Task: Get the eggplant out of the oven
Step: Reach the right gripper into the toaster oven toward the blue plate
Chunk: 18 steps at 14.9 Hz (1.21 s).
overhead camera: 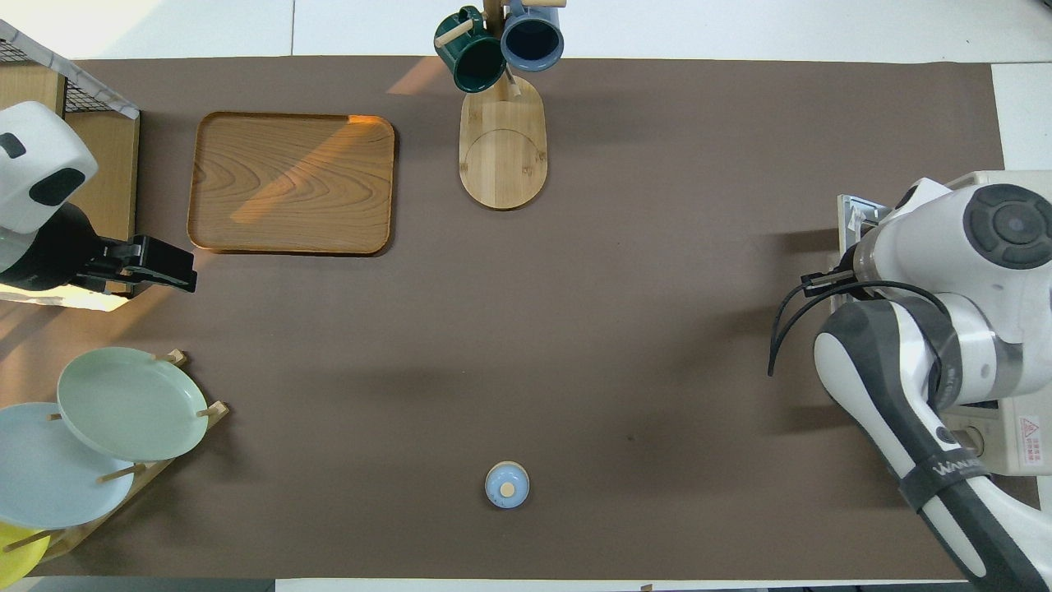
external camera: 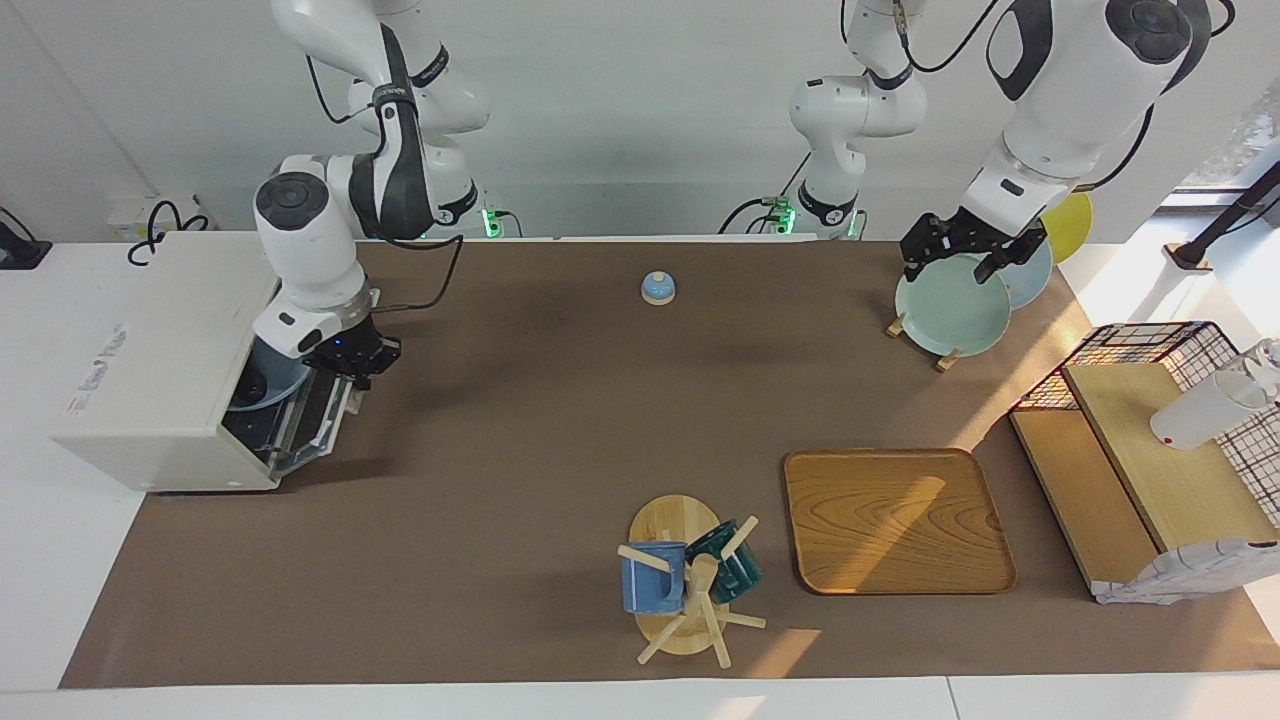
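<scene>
The cream-white oven (external camera: pixel 150 380) stands at the right arm's end of the table, and its top also shows in the overhead view (overhead camera: pixel 1007 185). Its dark glass door (external camera: pixel 318 412) hangs partly open, tilted outward. My right gripper (external camera: pixel 356 366) is shut on the door handle at the door's upper edge; in the overhead view the arm covers it. A light-blue plate (external camera: pixel 262 382) shows inside the opening. The eggplant is hidden. My left gripper (external camera: pixel 964 262) waits open over the plate rack, and it also shows in the overhead view (overhead camera: pixel 174 274).
Plates (external camera: pixel 952 305) stand in a rack at the left arm's end. A wooden tray (external camera: pixel 895 520), a mug tree (external camera: pixel 690 580) and a wire shelf (external camera: pixel 1150 440) lie farther from the robots. A small blue knob-topped lid (external camera: pixel 657 288) sits near the robots.
</scene>
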Tool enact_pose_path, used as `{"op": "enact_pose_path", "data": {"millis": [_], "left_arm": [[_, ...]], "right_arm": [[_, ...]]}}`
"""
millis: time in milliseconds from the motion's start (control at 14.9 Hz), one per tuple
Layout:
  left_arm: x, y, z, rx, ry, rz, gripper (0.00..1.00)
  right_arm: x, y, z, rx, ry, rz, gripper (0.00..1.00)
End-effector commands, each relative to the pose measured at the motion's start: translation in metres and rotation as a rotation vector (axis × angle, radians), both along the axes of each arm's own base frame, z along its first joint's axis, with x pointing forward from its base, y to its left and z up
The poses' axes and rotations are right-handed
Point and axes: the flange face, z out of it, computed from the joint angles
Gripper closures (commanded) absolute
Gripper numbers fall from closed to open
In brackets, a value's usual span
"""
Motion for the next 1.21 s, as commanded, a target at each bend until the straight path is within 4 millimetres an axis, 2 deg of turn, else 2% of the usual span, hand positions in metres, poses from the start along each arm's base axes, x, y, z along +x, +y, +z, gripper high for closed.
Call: {"op": "enact_pose_path", "data": {"millis": [0, 134, 469, 603, 737, 804, 1005, 1139], "left_arm": [[-0.001, 0.002, 0.003, 0.009, -0.006, 0.007, 0.0], [-0.001, 0.002, 0.003, 0.009, -0.006, 0.007, 0.0], [-0.001, -0.002, 0.003, 0.009, -0.008, 0.003, 0.0], [-0.001, 0.002, 0.003, 0.009, -0.006, 0.009, 0.0], [-0.001, 0.002, 0.003, 0.009, -0.006, 0.007, 0.0], [-0.001, 0.002, 0.003, 0.009, -0.006, 0.007, 0.0], [-0.001, 0.002, 0.002, 0.009, -0.002, 0.007, 0.0], [-0.002, 0.002, 0.002, 0.01, 0.0, 0.008, 0.0]], "right_arm": [[0.008, -0.019, -0.026, -0.008, -0.026, -0.038, 1.0], [0.011, -0.01, -0.036, -0.005, -0.026, -0.038, 1.0], [0.013, -0.008, -0.065, -0.001, -0.012, -0.081, 1.0], [0.014, 0.006, -0.071, 0.006, -0.018, -0.098, 1.0], [0.017, 0.029, -0.064, 0.031, -0.022, -0.11, 1.0], [0.02, 0.035, -0.056, 0.05, -0.023, -0.121, 1.0], [0.03, 0.049, -0.02, 0.055, 0.002, -0.12, 1.0], [0.031, 0.049, 0.016, 0.032, 0.026, -0.118, 0.45]]}}
